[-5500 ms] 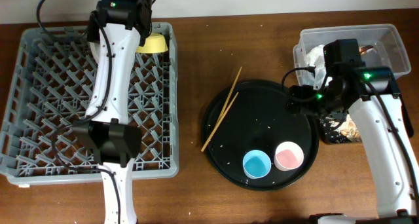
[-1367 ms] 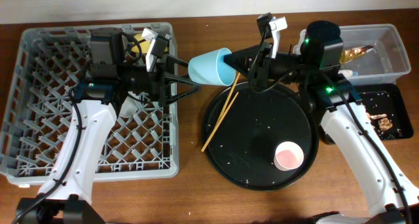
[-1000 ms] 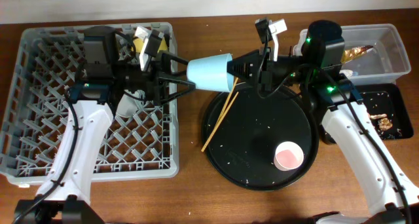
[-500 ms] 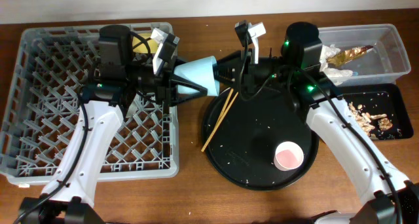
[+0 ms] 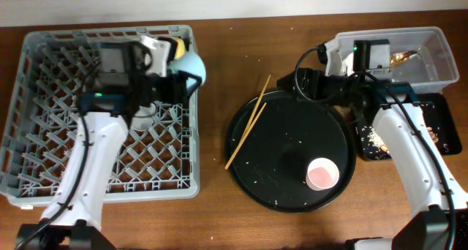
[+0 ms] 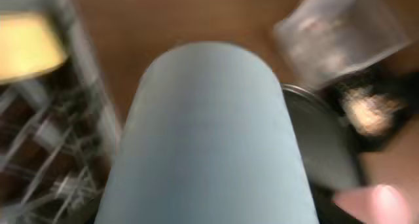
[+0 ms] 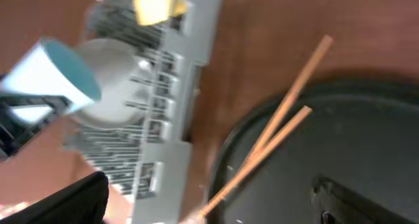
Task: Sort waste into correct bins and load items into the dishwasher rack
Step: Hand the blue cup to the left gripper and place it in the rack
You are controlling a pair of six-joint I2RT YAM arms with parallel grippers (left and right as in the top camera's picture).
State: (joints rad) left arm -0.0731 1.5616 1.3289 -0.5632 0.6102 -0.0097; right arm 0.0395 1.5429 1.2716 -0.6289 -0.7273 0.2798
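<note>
Cup clamped in left tool, above back right corner of rack, just beside bowl. Tilted, long axis slanting, mouth end lower and pointing away from rack. Right tool apart, empty, well right of rack.

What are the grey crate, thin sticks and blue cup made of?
Large grey lattice crate: matte moulded plastic, by its uniform colour. Two thin tan sticks: probably bare wood, dull-surfaced. Light blue cup: smooth, likely plastic, though blurred.
</note>
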